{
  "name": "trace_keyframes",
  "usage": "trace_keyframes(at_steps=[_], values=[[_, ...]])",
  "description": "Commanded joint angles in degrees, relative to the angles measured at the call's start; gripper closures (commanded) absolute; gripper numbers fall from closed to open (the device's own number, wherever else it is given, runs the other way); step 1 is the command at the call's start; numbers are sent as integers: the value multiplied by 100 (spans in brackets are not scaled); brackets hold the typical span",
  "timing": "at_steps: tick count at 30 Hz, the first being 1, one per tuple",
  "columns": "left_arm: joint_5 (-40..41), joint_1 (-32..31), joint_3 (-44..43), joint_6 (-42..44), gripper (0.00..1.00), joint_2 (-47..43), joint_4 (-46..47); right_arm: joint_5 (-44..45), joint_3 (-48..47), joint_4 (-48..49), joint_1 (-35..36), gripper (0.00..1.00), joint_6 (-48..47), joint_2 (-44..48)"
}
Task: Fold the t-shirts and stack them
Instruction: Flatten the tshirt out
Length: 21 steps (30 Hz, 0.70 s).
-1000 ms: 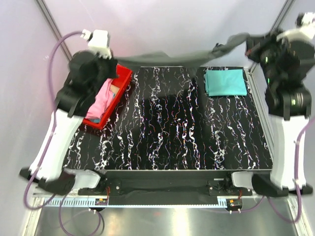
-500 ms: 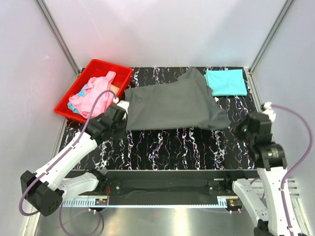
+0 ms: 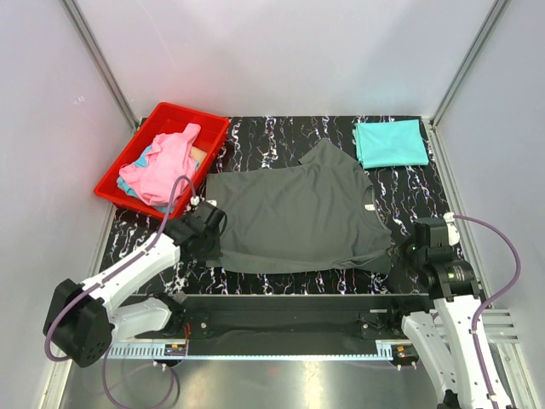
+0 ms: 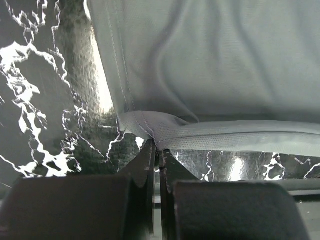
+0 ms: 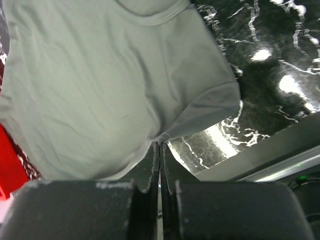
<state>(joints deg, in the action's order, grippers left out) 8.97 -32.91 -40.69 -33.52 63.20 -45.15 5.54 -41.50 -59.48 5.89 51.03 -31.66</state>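
Charcoal t-shirt (image 3: 294, 217) lies spread flat on the black marbled table (image 3: 255, 132). Left wrist view: left gripper (image 4: 156, 148) is clamped tight on the near hem corner. Right wrist view: right gripper (image 5: 160, 145) is likewise pinched shut on cloth, seemingly at the near sleeve's edge. Top view shows what lies beyond: a folded teal t-shirt (image 3: 390, 143) far right, and a pink t-shirt (image 3: 168, 160) heaped in the red bin (image 3: 183, 111) far left.

Closed hand (image 4: 158, 151) on grey t-shirt (image 4: 210, 60) hem
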Motion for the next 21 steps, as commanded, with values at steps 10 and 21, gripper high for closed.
trace_keyframes(at_steps=[10, 21], values=[[1422, -14, -158, -982, 100, -563, -345, 815, -288, 69, -18, 100, 153, 125], [764, -14, -546, -111, 65, -1, -381, 650, -465, 95, -18, 100, 57, 212]])
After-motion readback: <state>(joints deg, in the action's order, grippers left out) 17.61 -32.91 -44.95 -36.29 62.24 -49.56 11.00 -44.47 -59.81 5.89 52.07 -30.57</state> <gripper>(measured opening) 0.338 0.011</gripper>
